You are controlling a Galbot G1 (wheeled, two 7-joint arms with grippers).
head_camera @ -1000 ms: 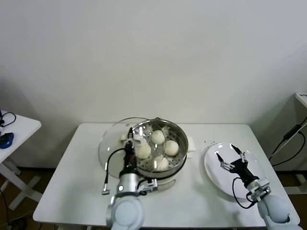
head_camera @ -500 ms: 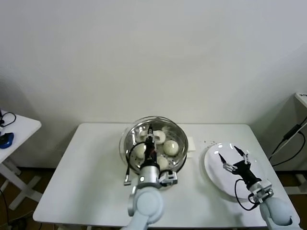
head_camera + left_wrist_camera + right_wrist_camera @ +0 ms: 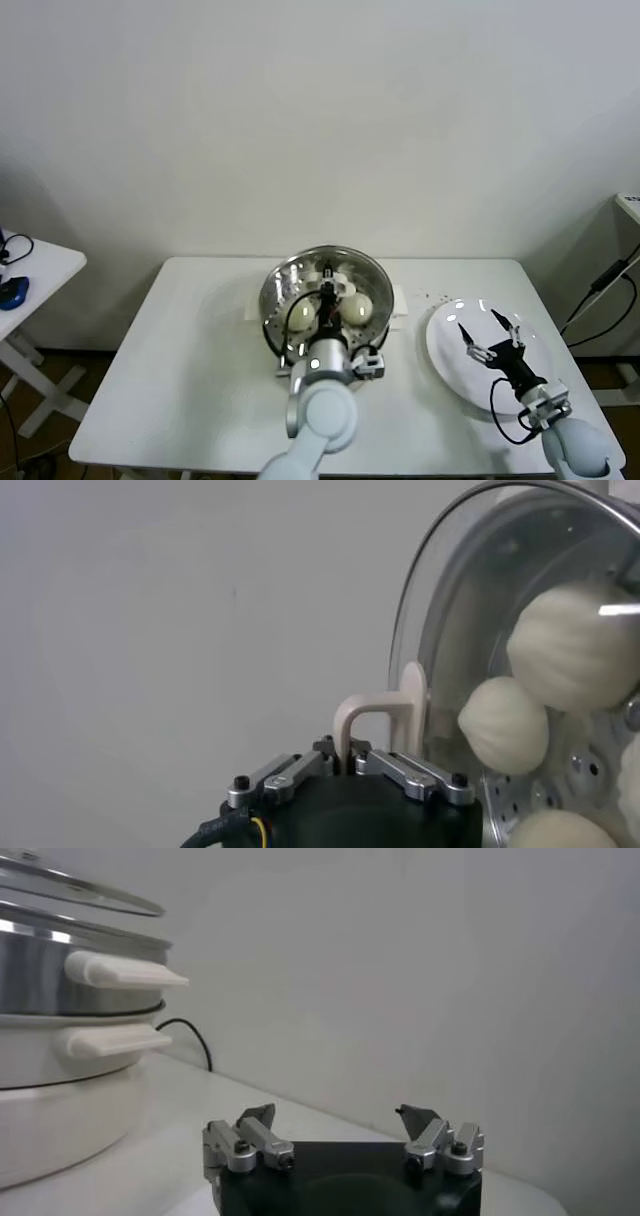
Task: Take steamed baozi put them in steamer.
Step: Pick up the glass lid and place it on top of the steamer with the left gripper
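Observation:
The steamer (image 3: 271,326) stands mid-table, a shiny steel basket on a white base. Steamed baozi (image 3: 357,309) lie inside it, seen through the round glass lid (image 3: 290,275) that now sits over the basket. My left gripper (image 3: 326,288) is above the steamer, shut on the lid's white handle (image 3: 375,713). In the left wrist view, the left gripper (image 3: 348,755) pinches that handle, and four baozi (image 3: 580,645) show behind the glass. My right gripper (image 3: 490,335) hovers open over the white plate (image 3: 446,352), with nothing between its fingers (image 3: 262,1120).
The steamer's white side handles (image 3: 122,970) and base (image 3: 50,1108) show in the right wrist view, with a black cord (image 3: 195,1038) behind them. A small side table (image 3: 35,265) with a blue object (image 3: 10,292) stands at far left.
My left gripper has carried the glass lid from the steamer's left side to directly over the basket. The right gripper has barely shifted above the plate.

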